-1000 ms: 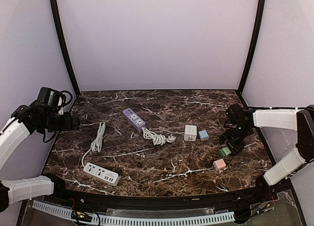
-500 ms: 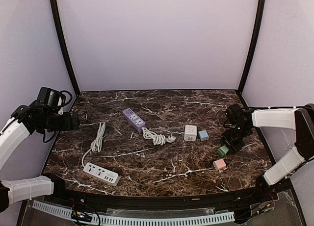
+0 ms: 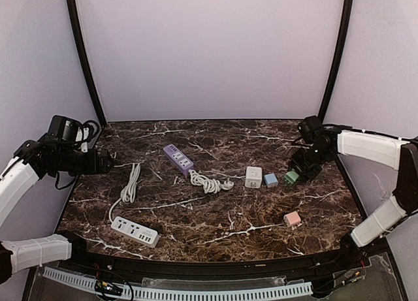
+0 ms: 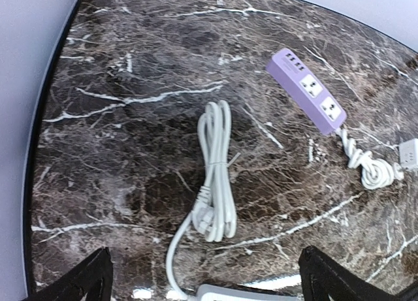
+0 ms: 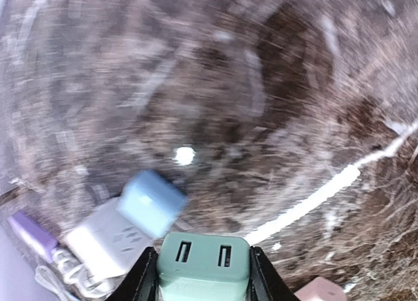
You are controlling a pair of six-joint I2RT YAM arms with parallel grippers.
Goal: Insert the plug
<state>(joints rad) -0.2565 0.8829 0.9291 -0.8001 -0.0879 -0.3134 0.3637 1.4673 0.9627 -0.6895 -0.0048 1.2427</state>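
Right wrist view: right hand grips green USB charger near counter's right edge; left hand wide open.

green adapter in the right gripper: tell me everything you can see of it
The green adapter is a small mint-green block with rounded corners, plastic by its look. The face toward the wrist camera has two small rectangular slots side by side. The right gripper is shut on it, a finger against each side, apparently clear of the table, near the blue adapter. No prongs show.
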